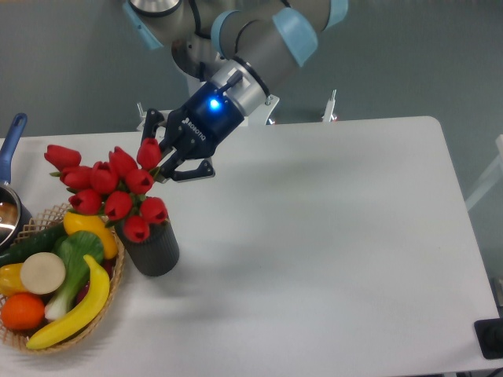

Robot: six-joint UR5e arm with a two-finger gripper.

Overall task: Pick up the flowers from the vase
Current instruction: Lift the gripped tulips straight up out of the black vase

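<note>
The flowers (110, 188), a bunch of red tulip buds, hang tilted to the left above the vase (153, 247), a short dark ribbed cylinder on the white table. My gripper (165, 157) is shut on the flowers just right of the top buds. The stems are hidden behind the buds and the fingers. The lowest buds sit right over the vase's mouth, so I cannot tell whether the stems have left it.
A woven basket (110, 294) with a banana, orange, yellow pepper and green vegetables sits left of the vase, touching it. A blue-handled metal pot (12, 149) is at the left edge. The table (330, 236) stretches right.
</note>
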